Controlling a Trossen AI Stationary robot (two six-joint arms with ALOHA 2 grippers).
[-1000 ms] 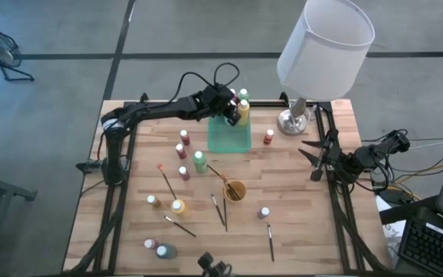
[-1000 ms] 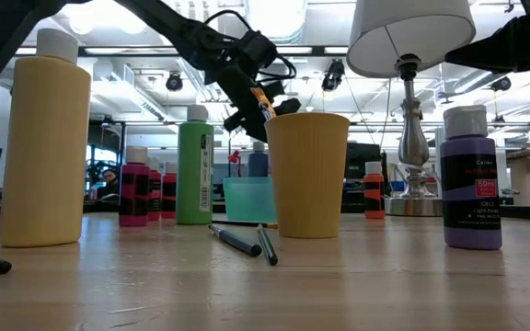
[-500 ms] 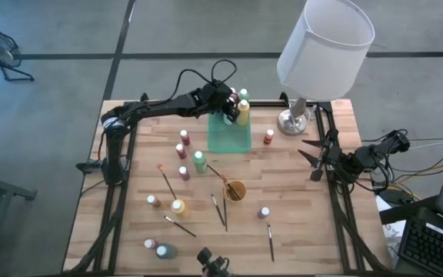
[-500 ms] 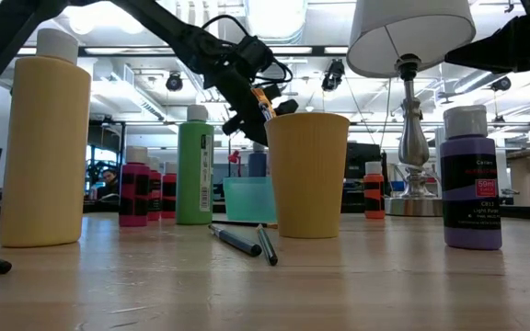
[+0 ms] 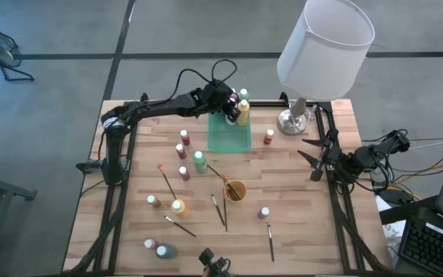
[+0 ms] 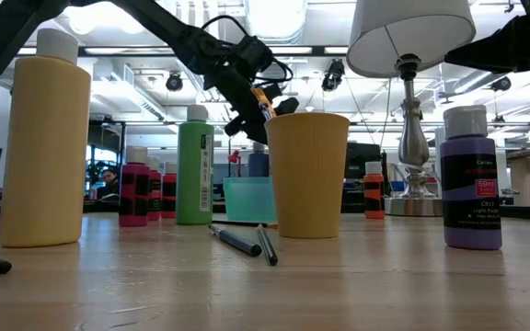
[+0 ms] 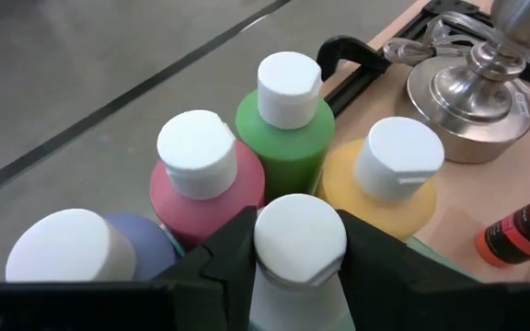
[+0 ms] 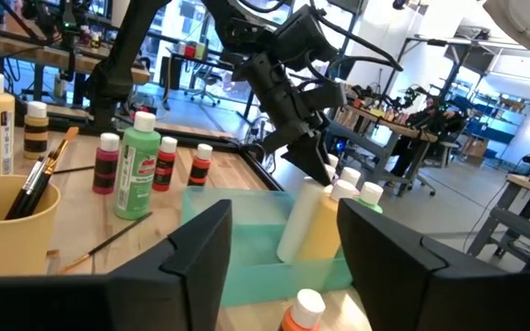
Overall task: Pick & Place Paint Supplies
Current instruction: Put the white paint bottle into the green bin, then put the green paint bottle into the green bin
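Note:
My left gripper is at the far end of the translucent green tray, shut on a white paint bottle. That bottle leans in the tray among green, yellow, red and blue bottles, which stand close together. My right gripper waits open at the table's right edge, touching nothing. My left gripper pinches the white bottle's cap between its two fingers, one on each side. The fingers slant down onto it from the table's left. The bottle is tilted, and its lower end is inside the tray.
A lamp stands at the far right on its metal base. A yellow cup with brushes sits mid-table. Loose bottles, such as a green one and a purple one, and brushes lie over the table's near half.

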